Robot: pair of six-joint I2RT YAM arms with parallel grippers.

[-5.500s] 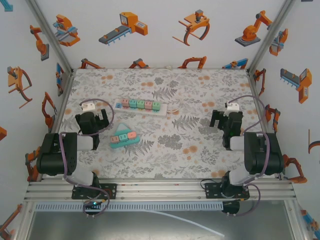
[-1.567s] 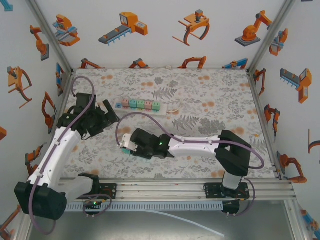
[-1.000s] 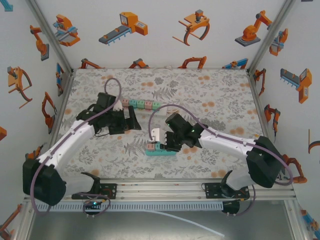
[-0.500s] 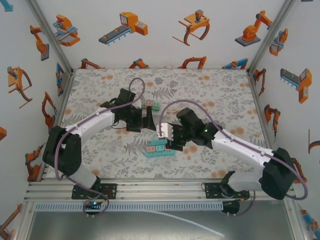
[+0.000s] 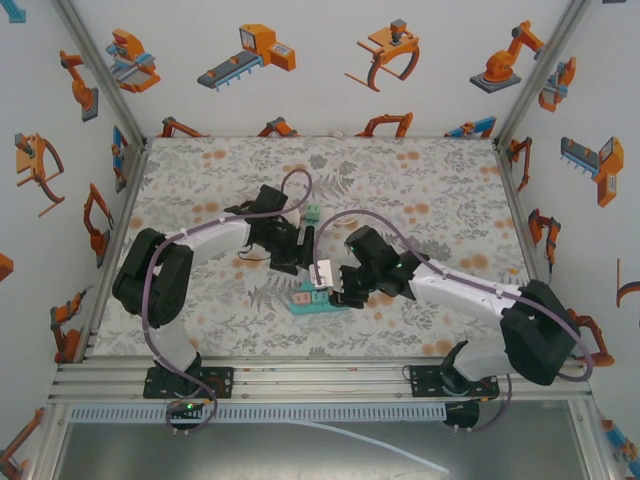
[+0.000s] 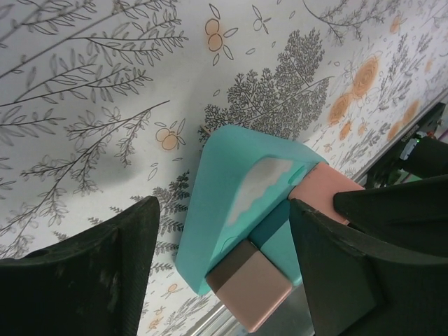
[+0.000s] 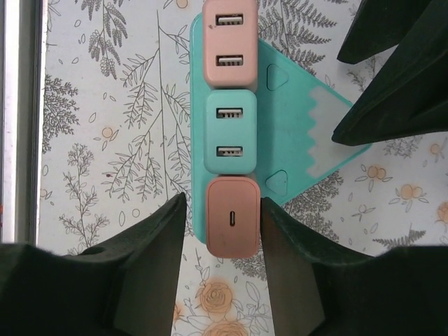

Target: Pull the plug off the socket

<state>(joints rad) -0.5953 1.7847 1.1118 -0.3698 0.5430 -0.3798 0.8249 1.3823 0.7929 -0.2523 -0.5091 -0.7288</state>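
On the table, the left end effector is held wide open astride one end of the teal socket with nothing gripped, probably so that the block can be clamped against lifting. The socket is lying flat near the table's middle, with three plugs seated in a row. The end pink plug is straddled by the right end effector, its fingers parted barely wider than the plug and not seen clamped, seemingly lined up for the pull
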